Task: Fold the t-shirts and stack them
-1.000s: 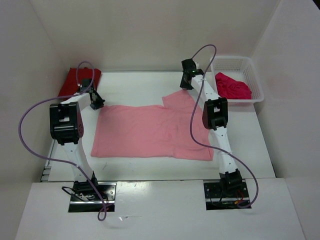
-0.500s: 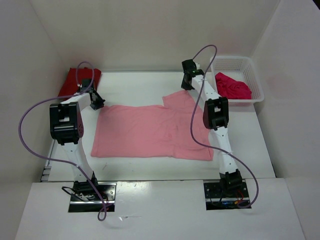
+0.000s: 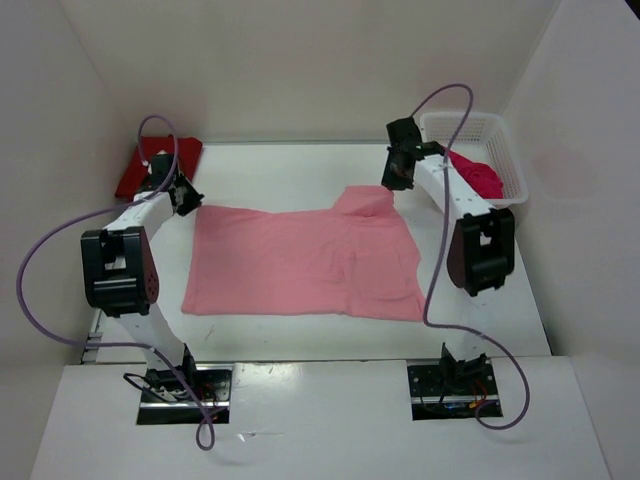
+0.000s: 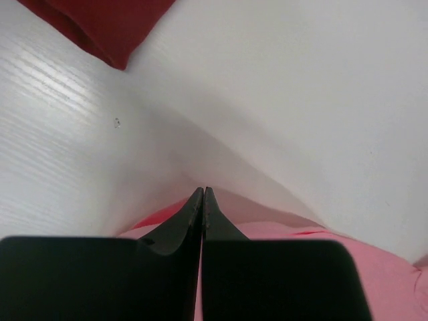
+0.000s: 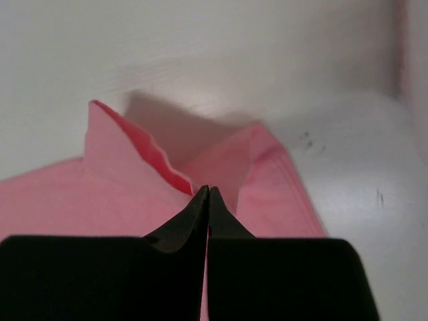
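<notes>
A white table [image 3: 300, 170] sat inside plain white walls [image 3: 300, 70], with both arms reaching out over it from the near edge. A light pink shirt [image 3: 300, 265] lay spread flat across the middle of the table, its long side running left to right.

The left gripper [image 3: 188, 197] was at the far left corner of the pink shirt. Its jaws were pressed fully together, and in the wrist view pink cloth rose to the tips, so it appeared to pinch that corner. The right gripper [image 3: 393, 183] was at the far right part of the pink shirt, jaws also fully closed, with a fold of the cloth pulled up into a small peak at the tips.

A dark red shirt [image 3: 140, 170] lay folded in the far left corner of the table, just beyond the left gripper and apart from the pink one. A white mesh basket [image 3: 470, 125] stood at the far right, holding a crumpled crimson shirt [image 3: 487, 180].
</notes>
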Tool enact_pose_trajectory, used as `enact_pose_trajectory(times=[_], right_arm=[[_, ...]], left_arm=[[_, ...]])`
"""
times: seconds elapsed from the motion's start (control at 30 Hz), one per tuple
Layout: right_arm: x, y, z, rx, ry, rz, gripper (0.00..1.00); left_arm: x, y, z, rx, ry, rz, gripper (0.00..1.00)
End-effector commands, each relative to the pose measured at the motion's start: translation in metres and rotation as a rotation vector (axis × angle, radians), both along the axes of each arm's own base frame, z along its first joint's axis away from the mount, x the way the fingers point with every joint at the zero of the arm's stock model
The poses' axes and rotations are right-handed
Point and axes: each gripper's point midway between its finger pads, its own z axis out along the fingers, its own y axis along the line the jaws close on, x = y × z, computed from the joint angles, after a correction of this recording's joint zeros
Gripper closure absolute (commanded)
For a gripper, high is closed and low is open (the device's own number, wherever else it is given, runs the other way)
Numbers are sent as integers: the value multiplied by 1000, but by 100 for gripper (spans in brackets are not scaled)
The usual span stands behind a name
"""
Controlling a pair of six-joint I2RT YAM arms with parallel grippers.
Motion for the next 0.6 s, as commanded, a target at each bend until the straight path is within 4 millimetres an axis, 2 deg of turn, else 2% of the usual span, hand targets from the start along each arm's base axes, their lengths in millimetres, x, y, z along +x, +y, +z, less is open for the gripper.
enact_pose_trajectory(times=[0.0, 0.03, 0.1, 0.13, 0.3, 0.33, 0.47, 0.5, 0.57], right_arm=[[-32, -3, 34, 42, -65, 3, 100], [-49, -7, 21, 32, -26, 2, 100], [-66, -10, 23, 45, -21, -1, 100], [-83, -14, 25, 44, -19, -1, 100], [-140, -23, 17, 53, 59, 5, 100], [-154, -27, 7, 43, 99, 4, 100], [-200, -36, 2, 39, 191, -15, 100], [-203, -38, 1, 37, 203, -46, 100], [-206, -39, 13, 41, 190, -45, 100]], left_arm=[[-11, -1, 18, 31, -38, -12, 100], [-21, -2, 19, 30, -30, -12, 100], [-30, 0, 27, 24, -42, -9, 100], [-34, -1, 28, 24, -43, -9, 100], [-61, -4, 18, -29, -10, -4, 100], [-64, 0, 16, -38, 4, 16, 100], [-77, 5, 6, -84, 46, 23, 100], [-82, 4, 4, -87, 58, 23, 100], [-85, 1, 4, -121, 54, 18, 100]])
